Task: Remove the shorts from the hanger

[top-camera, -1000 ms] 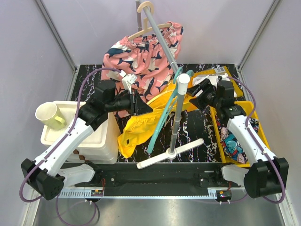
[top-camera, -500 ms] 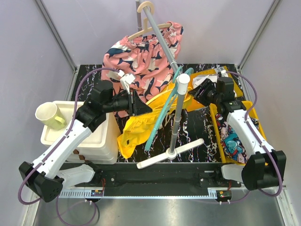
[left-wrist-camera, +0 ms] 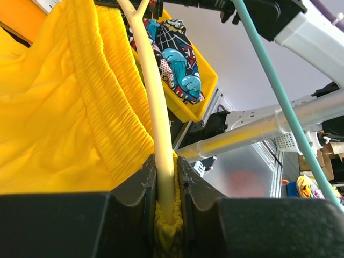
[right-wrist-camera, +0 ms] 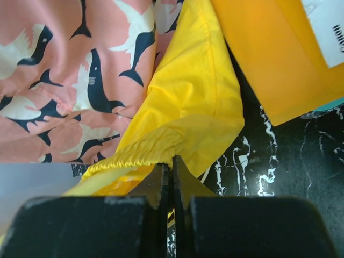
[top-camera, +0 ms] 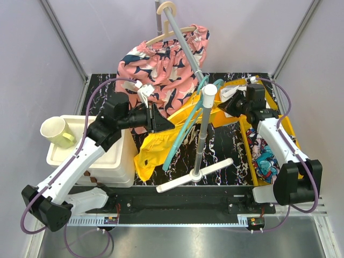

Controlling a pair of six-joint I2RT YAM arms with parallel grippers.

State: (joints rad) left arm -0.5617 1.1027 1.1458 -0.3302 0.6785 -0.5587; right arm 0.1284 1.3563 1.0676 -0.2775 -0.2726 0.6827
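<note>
Left claw point(left-wrist-camera: 165, 166) clamps cream hanger arm point(left-wrist-camera: 152, 91), yellow shorts point(left-wrist-camera: 64, 107) bunched beneath.

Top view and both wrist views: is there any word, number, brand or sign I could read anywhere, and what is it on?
No text here can be read.
White label on the orange envelope: dark print, cut off at the picture's edge and blurred, unreadable.
Comic-print shorts in the yellow bin: cartoon pictures only, no legible words.
</note>
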